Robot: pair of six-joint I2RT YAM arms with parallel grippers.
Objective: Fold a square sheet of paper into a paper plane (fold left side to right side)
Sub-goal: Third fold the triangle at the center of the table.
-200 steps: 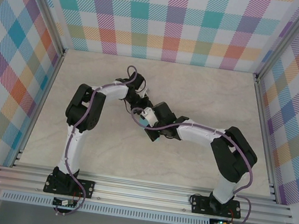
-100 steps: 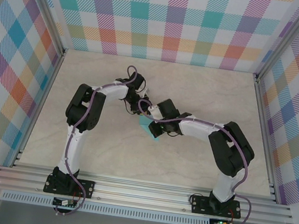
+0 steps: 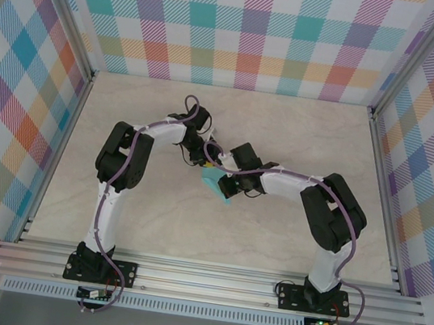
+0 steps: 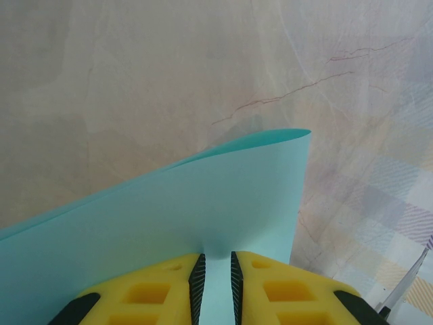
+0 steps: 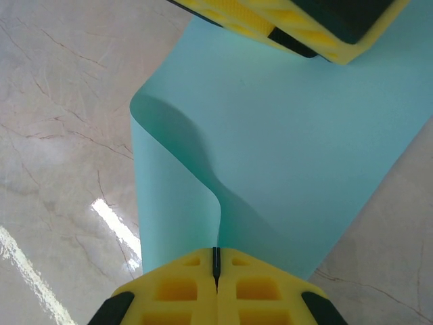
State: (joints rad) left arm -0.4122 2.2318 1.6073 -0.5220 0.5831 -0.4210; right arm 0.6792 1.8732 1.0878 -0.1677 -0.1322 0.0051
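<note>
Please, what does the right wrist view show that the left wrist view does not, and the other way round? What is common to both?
Right wrist view: the right tool shut on the near edge of the square sheet of paper, with an S-shaped curl beside it. Left wrist view: the sheet arching upward to one free corner, and a checked wall at lower right. Both: the left tool with the turquoise sheet under its yellow fingers, over the marble table.
</note>
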